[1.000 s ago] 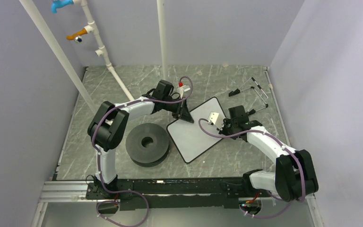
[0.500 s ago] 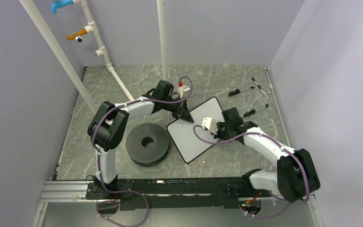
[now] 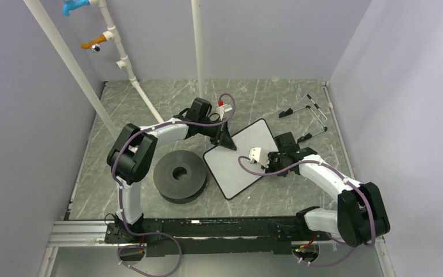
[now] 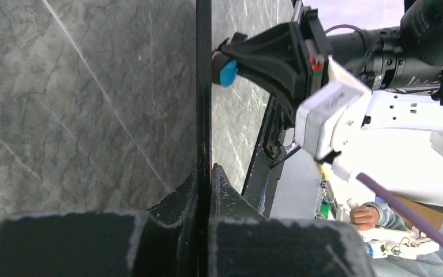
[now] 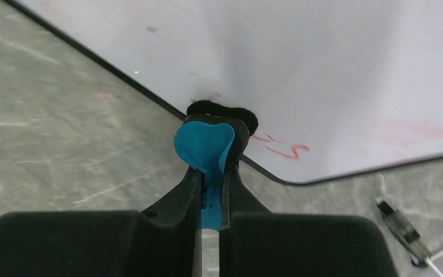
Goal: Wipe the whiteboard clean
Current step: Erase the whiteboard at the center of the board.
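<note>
The whiteboard (image 3: pixel 233 167) lies tilted on the marble table, white with a thin black edge. My left gripper (image 3: pixel 226 142) is shut on its far left edge. In the left wrist view the board (image 4: pixel 203 86) appears edge-on, clamped between the left gripper (image 4: pixel 203 180) fingers. My right gripper (image 3: pixel 272 160) is shut on a blue-and-black eraser (image 5: pixel 205 144). Its black felt presses on the whiteboard (image 5: pixel 323 63) near the right corner. Faint red marks (image 5: pixel 282 150) remain beside the eraser. The eraser (image 4: pixel 228 72) also shows from the left wrist.
A black disc (image 3: pixel 179 175) sits left of the board. Several thin black-and-white tools (image 3: pixel 308 112) lie at the back right, and one (image 5: pixel 401 231) rests just past the board's corner. White pipes (image 3: pixel 138 89) rise at the back left. Grey walls close in three sides.
My right gripper slid the eraser across the board toward its near right edge. The left gripper and the board stayed put.
</note>
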